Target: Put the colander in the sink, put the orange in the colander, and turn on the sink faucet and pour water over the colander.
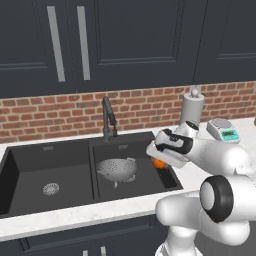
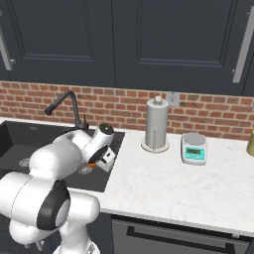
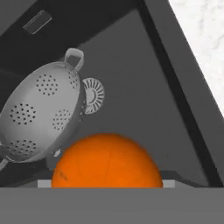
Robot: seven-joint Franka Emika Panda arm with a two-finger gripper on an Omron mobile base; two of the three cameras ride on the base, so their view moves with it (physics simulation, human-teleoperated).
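Note:
The light-grey colander (image 1: 117,169) stands in the right basin of the black sink (image 1: 30,165), empty; in the hand view the colander (image 3: 41,113) sits to the left, beside the round drain (image 3: 92,95). My gripper (image 1: 159,160) hovers over the basin's right side, shut on the orange (image 1: 159,163). The orange (image 3: 107,162) bulges up close at the bottom of the hand view, to the right of the colander and above the basin floor. The dark faucet (image 1: 107,117) stands behind the divider, with no water running from it.
On the marble counter (image 2: 163,183) to the right stand a paper towel holder (image 2: 157,124) and a kitchen scale (image 2: 194,148). The left basin has its own drain (image 1: 50,189). Brick wall and dark cabinets rise behind.

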